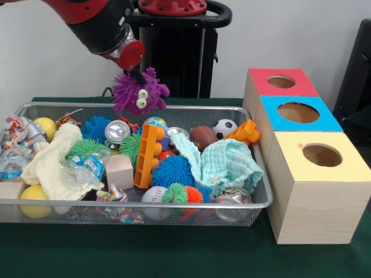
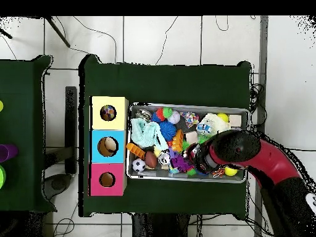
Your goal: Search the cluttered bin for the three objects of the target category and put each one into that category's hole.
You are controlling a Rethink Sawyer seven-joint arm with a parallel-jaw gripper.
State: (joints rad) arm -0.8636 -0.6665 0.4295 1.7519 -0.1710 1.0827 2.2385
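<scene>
My gripper point(image 1: 137, 77) hangs above the back rim of the wire mesh bin point(image 1: 255, 204), shut on a purple spiky toy with eyes point(image 1: 139, 92). The toy also shows in the overhead view point(image 2: 179, 162), beside the arm's wrist. A cream knitted cloth point(image 1: 51, 167) lies at the bin's left. A mint green cloth point(image 1: 231, 166) lies at its right, near the boxes. A patterned cloth point(image 1: 13, 143) peeks out at the far left. The yellow-topped box's hole point(image 1: 322, 155) is the nearest of the three holes; something lies inside it in the overhead view point(image 2: 108, 113).
The blue-topped box point(image 1: 298, 113) and red-topped box point(image 1: 282, 81) stand behind the yellow one. The bin holds spiky balls, an orange plastic block point(image 1: 148, 155), a wooden cube point(image 1: 120, 171), small sports balls, a can and plastic bottles. Dark green cloth covers the table point(image 1: 174, 255).
</scene>
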